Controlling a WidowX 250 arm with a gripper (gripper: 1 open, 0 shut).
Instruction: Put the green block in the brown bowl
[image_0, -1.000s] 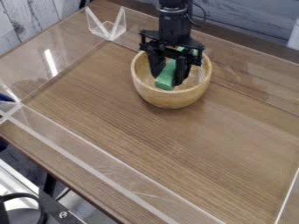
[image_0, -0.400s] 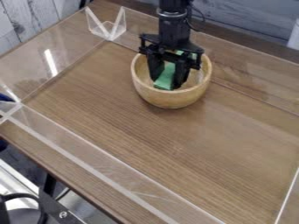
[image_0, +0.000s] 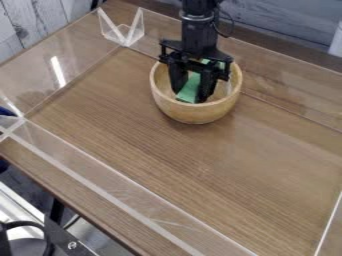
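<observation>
The green block (image_0: 190, 87) was already inside the brown bowl (image_0: 195, 112), seemingly pinched by the gripper (image_0: 191, 84); probably only the release and withdrawal remained.

Brown wooden table (image_0: 174, 180); clear tape strips (image_0: 80, 170); glare spot upper left.

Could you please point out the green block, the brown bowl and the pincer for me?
Green block (image_0: 190, 88): camera view, on its exposed green face.
Brown bowl (image_0: 195, 113): camera view, on its near outer wall.
Pincer (image_0: 197, 74): camera view, midway between its fingertips.
</observation>
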